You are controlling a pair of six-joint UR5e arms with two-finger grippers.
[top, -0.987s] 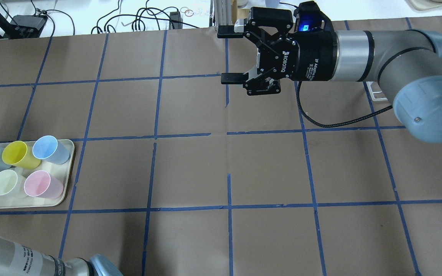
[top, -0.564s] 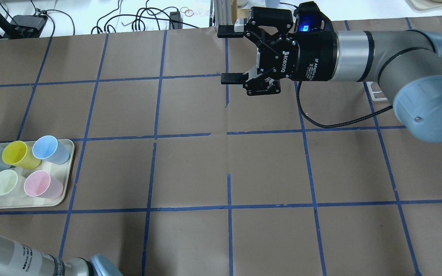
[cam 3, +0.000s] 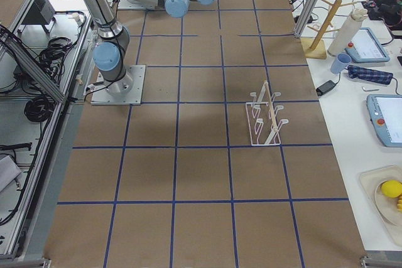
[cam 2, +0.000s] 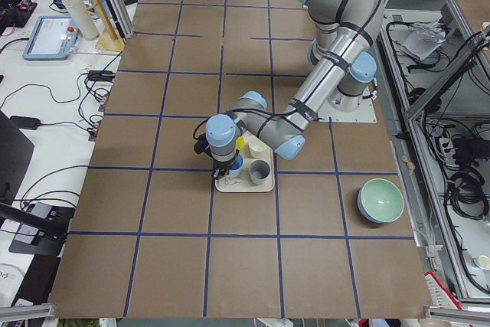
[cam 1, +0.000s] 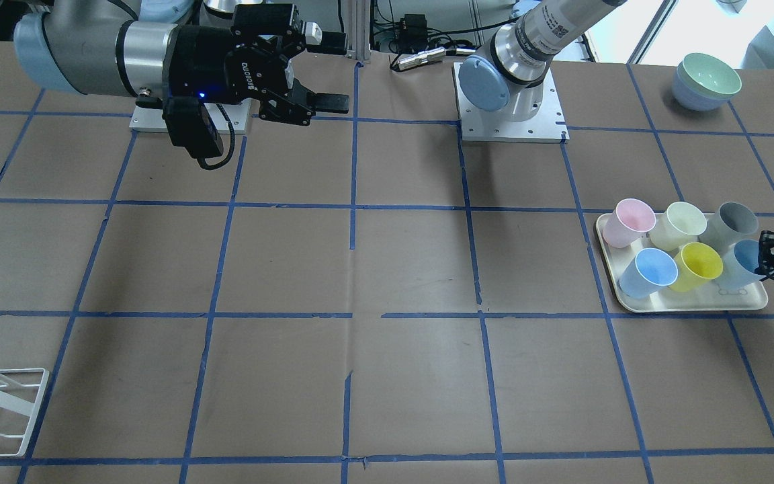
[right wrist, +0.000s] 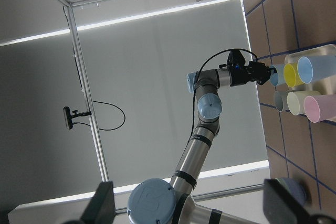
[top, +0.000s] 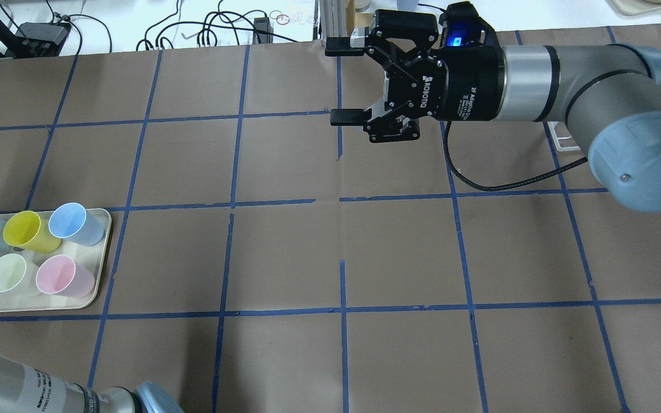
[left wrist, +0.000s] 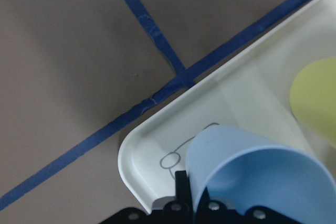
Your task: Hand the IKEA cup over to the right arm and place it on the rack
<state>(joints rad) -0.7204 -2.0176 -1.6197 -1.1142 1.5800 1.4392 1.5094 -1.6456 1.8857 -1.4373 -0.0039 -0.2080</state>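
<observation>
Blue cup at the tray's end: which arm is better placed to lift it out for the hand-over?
Left. Its pincer grips the blue cup by the rim at the end of the tray. The right pincer hangs open across the table, far from the tray.

IKEA cup [cam 1: 742, 263]: pale blue plastic tumbler, no handle, mouth up. It sits at the far-left corner of the tray [cam 1: 696, 306], just beside the yellow cup [top: 23, 231]. Left claw [cam 1: 772, 258] is clamped on its rim wall, with one black finger against the outside in the wrist view. Can't tell if the base touches the tray.

Right arm [top: 537, 83]: silver-grey, pale blue caps, stretched level over the far middle of the counter [top: 284, 252]. Right claw [top: 343, 82] points left, jaws wide apart, blue light on.

Rack [cam 3: 265, 117]: white wire, wooden pegs, upright on the counter's right side.
</observation>
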